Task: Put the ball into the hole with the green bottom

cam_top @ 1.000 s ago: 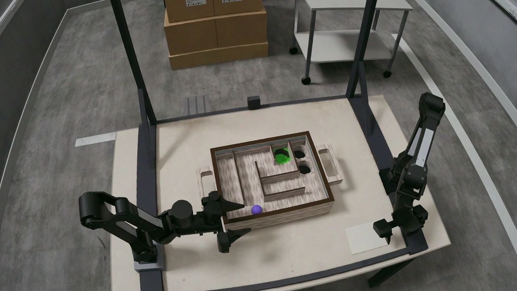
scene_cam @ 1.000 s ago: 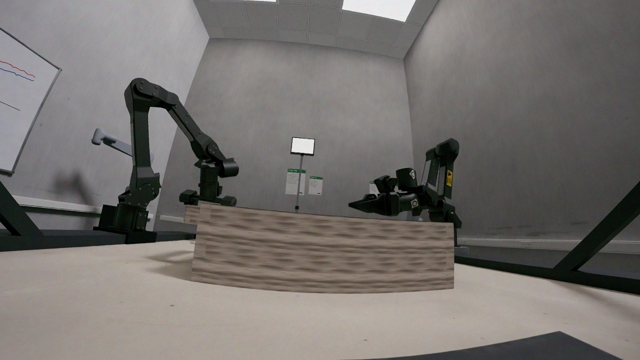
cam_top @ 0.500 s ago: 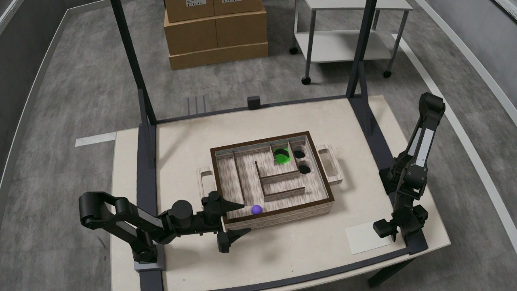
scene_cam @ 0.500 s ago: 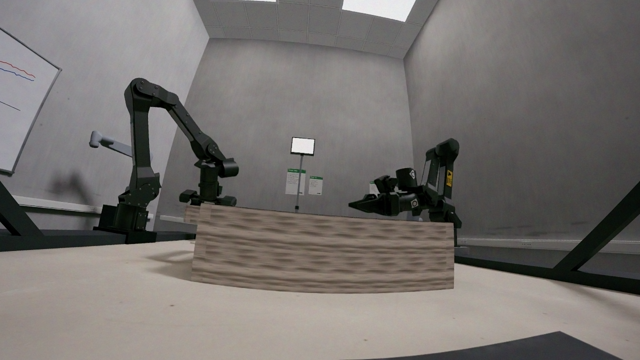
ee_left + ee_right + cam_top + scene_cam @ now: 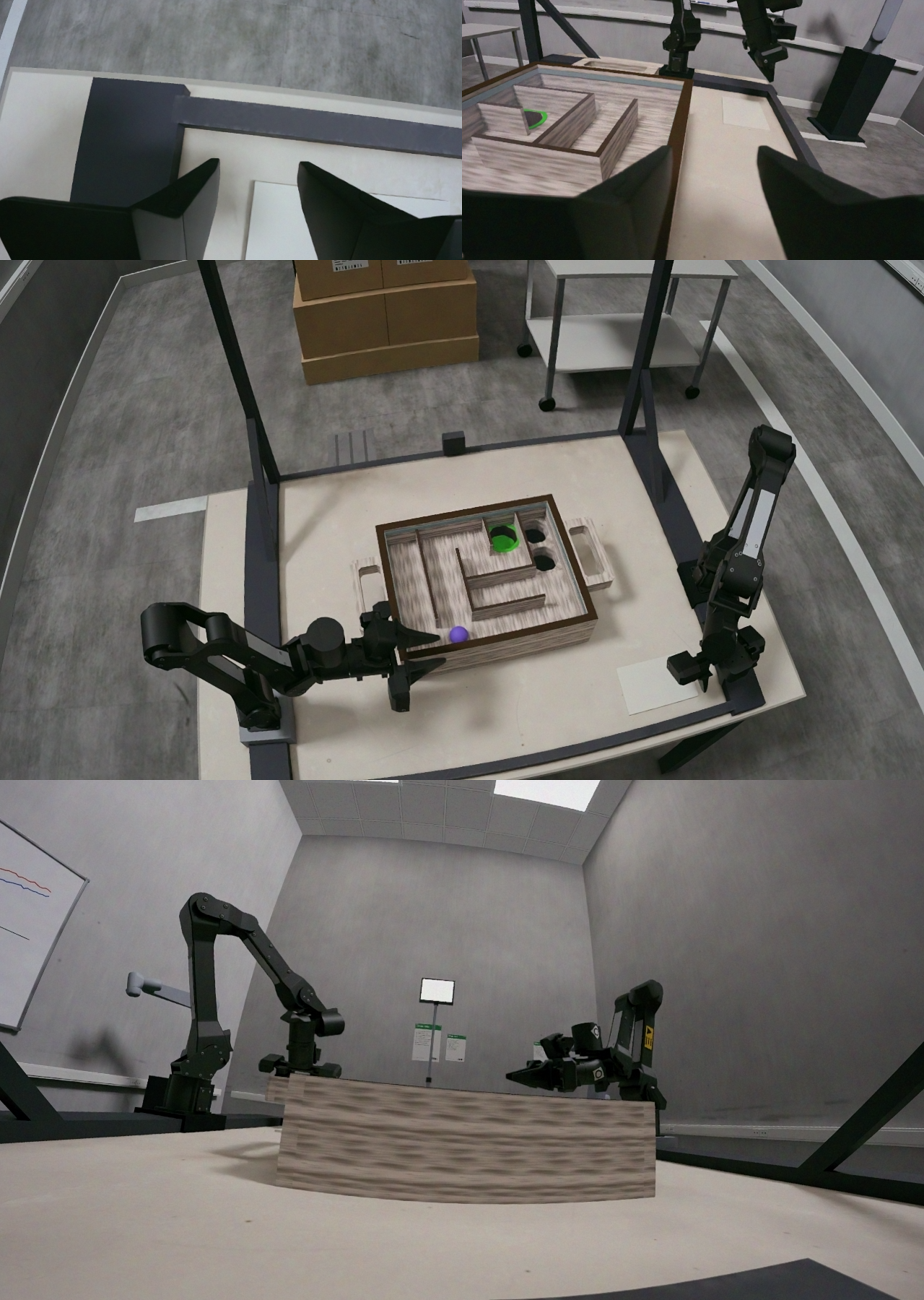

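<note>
The wooden maze board [image 5: 484, 576] lies flat on the table. The purple ball rests in the near lane, close to the near-left corner. The hole with the green bottom [image 5: 503, 538] is at the far side and also shows in the right wrist view [image 5: 535, 118]. My right gripper [image 5: 442, 648] hovers over that corner with its fingers partly apart: one finger is over the inside, the other outside the brown rim [image 5: 675, 126], and nothing is between them. It hides the ball in the right wrist view. My left gripper [image 5: 702, 681] [image 5: 258, 169] hangs partly open and empty over a white paper sheet.
Two black holes [image 5: 535, 535] [image 5: 544, 562] lie right beside the green one, past a short wall. Inner walls [image 5: 500, 580] split the lanes. The board has handle cut-outs at both ends [image 5: 587, 554] [image 5: 366, 580]. Dark frame posts stand at the table's far corners.
</note>
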`<state>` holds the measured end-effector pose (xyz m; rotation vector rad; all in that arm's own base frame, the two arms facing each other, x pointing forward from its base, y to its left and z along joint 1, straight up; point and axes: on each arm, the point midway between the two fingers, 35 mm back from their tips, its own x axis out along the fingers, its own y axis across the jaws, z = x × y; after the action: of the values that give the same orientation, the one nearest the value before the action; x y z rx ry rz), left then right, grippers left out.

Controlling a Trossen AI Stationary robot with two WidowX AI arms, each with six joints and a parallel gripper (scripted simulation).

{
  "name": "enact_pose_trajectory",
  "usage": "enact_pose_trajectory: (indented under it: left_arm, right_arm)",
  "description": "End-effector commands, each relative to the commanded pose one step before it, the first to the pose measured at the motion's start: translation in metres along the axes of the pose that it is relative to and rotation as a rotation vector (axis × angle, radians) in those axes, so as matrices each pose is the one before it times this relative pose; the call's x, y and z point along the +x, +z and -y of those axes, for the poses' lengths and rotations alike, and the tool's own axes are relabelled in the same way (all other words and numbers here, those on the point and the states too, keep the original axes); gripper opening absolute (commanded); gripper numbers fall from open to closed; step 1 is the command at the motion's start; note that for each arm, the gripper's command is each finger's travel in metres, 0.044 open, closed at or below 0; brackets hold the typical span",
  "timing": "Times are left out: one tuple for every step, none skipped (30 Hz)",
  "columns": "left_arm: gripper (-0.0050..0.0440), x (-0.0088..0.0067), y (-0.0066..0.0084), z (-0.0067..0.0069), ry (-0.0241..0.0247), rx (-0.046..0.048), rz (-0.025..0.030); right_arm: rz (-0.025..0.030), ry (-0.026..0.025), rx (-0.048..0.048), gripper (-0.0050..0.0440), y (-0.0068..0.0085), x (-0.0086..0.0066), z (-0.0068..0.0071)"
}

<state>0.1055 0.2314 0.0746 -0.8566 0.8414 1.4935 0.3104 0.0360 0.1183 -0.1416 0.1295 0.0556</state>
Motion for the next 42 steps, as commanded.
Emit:
enact_pose_trajectory:
  left_arm:
    - [0.0175,-0.00314,0.00411,0.00161,-0.00933,-0.00561,0.01296]
    - [0.0175,0.00000,0.00000,0.00000,0.00000,0.00000,0.00000]
    - [0.0175,0.00000,0.00000,0.00000,0.00000,0.00000,0.00000]
    - [0.0175,0.00000,0.00000,0.00000,0.00000,0.00000,0.00000]
    - [0.0175,0.00000,0.00000,0.00000,0.00000,0.00000,0.00000]
    - [0.0175,0.00000,0.00000,0.00000,0.00000,0.00000,0.00000]
    - [0.0175,0.00000,0.00000,0.00000,0.00000,0.00000,0.00000]
    - [0.0175,0.00000,0.00000,0.00000,0.00000,0.00000,0.00000]
    - [0.0175,0.00000,0.00000,0.00000,0.00000,0.00000,0.00000]
    - [0.0175,0.00000,0.00000,0.00000,0.00000,0.00000,0.00000]
    - [0.0175,0.00000,0.00000,0.00000,0.00000,0.00000,0.00000]
    - [0.0175,0.00000,0.00000,0.00000,0.00000,0.00000,0.00000]
    - [0.0175,0.00000,0.00000,0.00000,0.00000,0.00000,0.00000]
    - [0.0175,0.00000,0.00000,0.00000,0.00000,0.00000,0.00000]
    - [0.0175,0.00000,0.00000,0.00000,0.00000,0.00000,0.00000]
    - [0.0175,0.00000,0.00000,0.00000,0.00000,0.00000,0.00000]
    - [0.0175,0.00000,0.00000,0.00000,0.00000,0.00000,0.00000]
    - [0.0175,0.00000,0.00000,0.00000,0.00000,0.00000,0.00000]
    - [0.0175,-0.00443,0.00387,0.00553,-0.01845,-0.00443,0.00647]
    - [0.0175,0.00004,-0.00083,0.00140,-0.00104,0.00107,-0.00597]
    - [0.0175,-0.00040,-0.00075,0.00172,-0.00248,0.00060,-0.00561]
    - [0.0175,0.00000,0.00000,0.00000,0.00000,0.00000,0.00000]
    - [0.0175,0.00000,0.00000,0.00000,0.00000,0.00000,0.00000]
    - [0.0175,-0.00043,-0.00028,0.00063,-0.00006,-0.00106,-0.00242]
    - [0.0175,-0.00160,-0.00055,0.00265,-0.00700,-0.00047,-0.00466]
    - [0.0175,-0.00183,-0.00061,0.00291,-0.00728,-0.00070,-0.00506]
    - [0.0175,-0.00226,-0.00095,0.00378,-0.00970,-0.00002,-0.00649]
    - [0.0175,-0.00238,-0.00096,0.00374,-0.00909,-0.00085,-0.00695]
    - [0.0175,-0.00267,-0.00119,0.00416,-0.01000,-0.00092,-0.00802]
    - [0.0175,-0.00301,-0.00137,0.00459,-0.01032,-0.00105,-0.00870]
    - [0.0175,-0.00336,-0.00177,0.00512,-0.01191,-0.00107,-0.01053]
    - [0.0175,-0.00352,-0.00220,0.00530,-0.01183,-0.00119,-0.01206]
    - [0.0175,-0.00245,-0.00300,0.00395,-0.00595,-0.00103,-0.01404]
    - [0.0175,-0.00233,-0.00291,0.00353,-0.00593,-0.00098,-0.01308]
    - [0.0175,-0.00309,-0.00237,0.00447,-0.00943,-0.00070,-0.01121]
    - [0.0175,-0.00303,-0.00256,0.00448,-0.00863,-0.00060,-0.01171]
    - [0.0175,-0.00316,-0.00254,0.00442,-0.00897,-0.00071,-0.01127]
    - [0.0175,-0.00312,-0.00271,0.00428,-0.00837,-0.00072,-0.01158]
    - [0.0175,0.00000,0.00000,0.00000,0.00000,0.00000,0.00000]
    - [0.0175,0.00000,0.00000,0.00000,0.00000,0.00000,0.00000]
    - [0.0175,0.00889,-0.00206,-0.01264,0.03932,0.00005,-0.00093]
    - [0.0175,-0.00791,0.00339,0.00938,-0.02935,0.00005,0.00997]
  right_arm:
    - [0.01571,-0.00192,0.00205,0.0175,0.00525,0.00112,0.00049]
    - [0.00000,0.00000,0.00000,0.0175,0.00000,0.00000,0.00000]
    - [0.00000,0.00000,0.00000,0.0175,0.00000,0.00000,0.00000]
    - [0.00000,0.00000,0.00000,0.0175,0.00000,0.00000,0.00000]
    - [0.00000,0.00000,0.00000,0.0175,0.00000,0.00000,0.00000]
    - [0.00000,0.00000,0.00000,0.0175,0.00000,0.00000,0.00000]
    - [0.00000,0.00000,0.00000,0.0175,0.00000,0.00000,0.00000]
    - [0.00000,0.00000,0.00000,0.0175,0.00000,0.00000,0.00000]
    - [0.00000,0.00000,0.00000,0.0175,0.00000,0.00000,0.00000]
    - [0.00000,0.00000,0.00000,0.0175,0.00000,0.00000,0.00000]
    - [0.00000,0.00000,0.00000,0.0175,0.00000,0.00000,0.00000]
    - [0.00000,0.00000,0.00000,0.0175,0.00000,0.00000,0.00000]
    - [0.00000,0.00000,0.00000,0.0175,0.00000,0.00000,0.00000]
    - [0.00000,0.00000,0.00000,0.0175,0.00000,0.00000,0.00000]
    - [0.00000,0.00000,0.00000,0.0175,0.00000,0.00000,0.00000]
    - [0.00000,0.00000,0.00000,0.0175,0.00000,0.00000,0.00000]
    - [0.00000,0.00000,0.00000,0.0175,0.00000,0.00000,0.00000]
    - [0.00000,0.00000,0.00000,0.0175,0.00000,0.00000,0.00000]
    - [0.01735,0.00867,0.01467,0.0175,0.00802,0.00317,-0.00205]
    - [-0.00458,0.00382,0.00883,0.0175,0.00013,0.00102,-0.00091]
    - [-0.00570,0.00461,0.01076,0.0175,0.00015,0.00122,-0.00111]
    - [0.00000,0.00000,0.00000,0.0175,0.00000,0.00000,0.00000]
    - [0.00000,0.00000,0.00000,0.0175,0.00000,0.00000,0.00000]
    - [-0.01613,0.00325,0.00743,0.0175,-0.00362,0.00001,-0.00080]
    - [-0.00358,0.00607,0.01567,0.0175,0.00195,0.00221,-0.00152]
    - [-0.00937,0.00723,0.01760,0.0175,0.00039,0.00186,-0.00183]
    - [-0.01007,0.00928,0.02059,0.0175,0.00090,0.00219,-0.00237]
    - [-0.01279,0.00883,0.02287,0.0175,0.00051,0.00220,-0.00237]
    - [-0.01471,0.00952,0.02570,0.0175,0.00059,0.00233,-0.00266]
    - [-0.01624,0.01008,0.02897,0.0175,0.00101,0.00249,-0.00293]
    - [-0.01914,0.01068,0.03211,0.0175,0.00082,0.00249,-0.00335]
    - [-0.02242,0.01041,0.03462,0.0175,0.00046,0.00236,-0.00355]
    - [-0.02825,0.00746,0.03305,0.0175,-0.00168,0.00186,-0.00281]
    - [-0.02584,0.00540,0.03024,0.0175,-0.00158,0.00143,-0.00247]
    - [-0.02047,0.00689,0.03005,0.0175,0.00038,0.00131,-0.00313]
    - [-0.01991,0.00742,0.03056,0.0175,0.00088,0.00105,-0.00326]
    - [-0.02098,0.00570,0.03006,0.0175,0.00029,0.00083,-0.00325]
    - [-0.02118,0.00489,0.03007,0.0175,0.00023,0.00060,-0.00324]
    - [0.00000,0.00000,0.00000,0.0175,0.00000,0.00000,0.00000]
    - [0.00000,0.00000,0.00000,0.0175,0.00000,0.00000,0.00000]
    - [0.00000,0.00000,0.00000,0.0175,0.00000,0.00000,0.00000]
    - [0.00094,-0.00359,-0.00282,0.0175,-0.00068,-0.00022,0.00155]
